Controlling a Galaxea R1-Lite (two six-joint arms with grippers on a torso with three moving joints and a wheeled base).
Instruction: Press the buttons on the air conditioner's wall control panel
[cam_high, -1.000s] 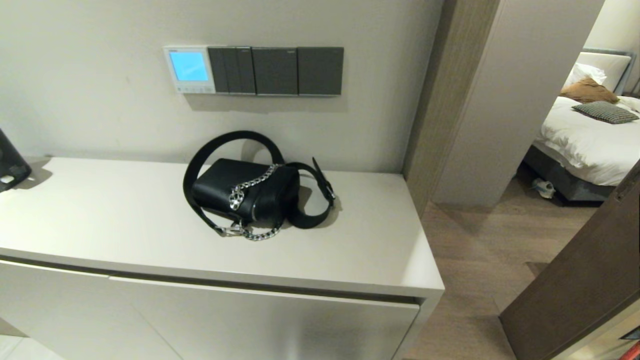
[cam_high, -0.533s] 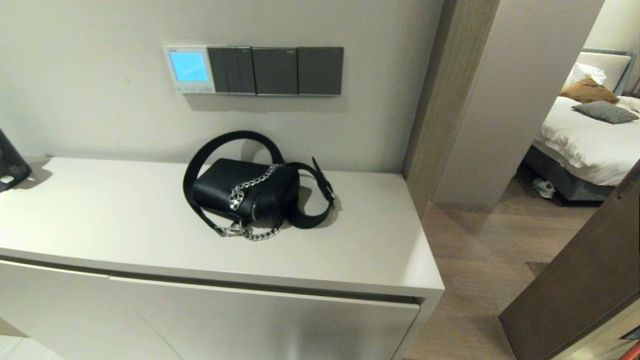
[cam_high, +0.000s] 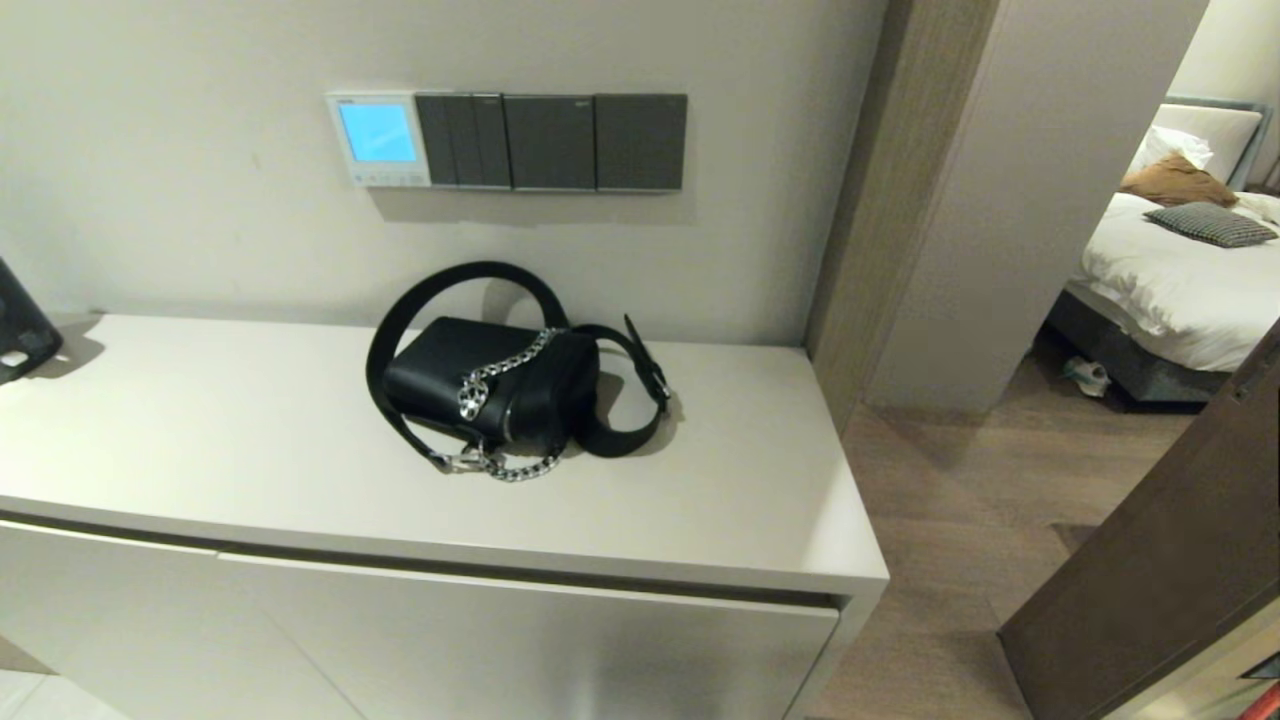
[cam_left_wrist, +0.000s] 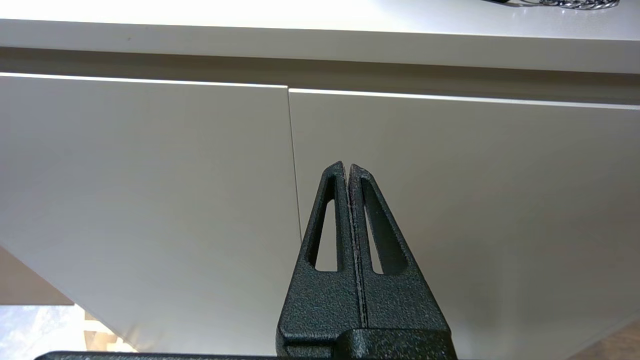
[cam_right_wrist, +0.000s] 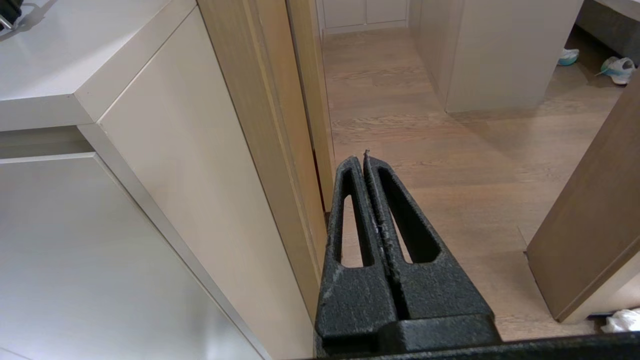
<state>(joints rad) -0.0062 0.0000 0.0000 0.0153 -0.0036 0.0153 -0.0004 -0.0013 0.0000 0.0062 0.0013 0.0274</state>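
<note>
The air conditioner's wall control panel (cam_high: 378, 139) is a small white thermostat on the wall above the cabinet, its screen glowing light blue. The buttons (cam_high: 385, 179) are a row of tiny white keys along its bottom edge. Neither gripper shows in the head view. My left gripper (cam_left_wrist: 347, 166) is shut and empty, low in front of the cabinet doors. My right gripper (cam_right_wrist: 361, 159) is shut and empty, low beside the cabinet's right end, over the wooden floor.
Three dark grey switch plates (cam_high: 550, 141) sit right of the thermostat. A black handbag (cam_high: 490, 382) with strap and chain lies on the white cabinet top (cam_high: 200, 430). A dark object (cam_high: 20, 325) stands at the far left. A wood-trimmed wall corner (cam_high: 860, 200) and doorway lie right.
</note>
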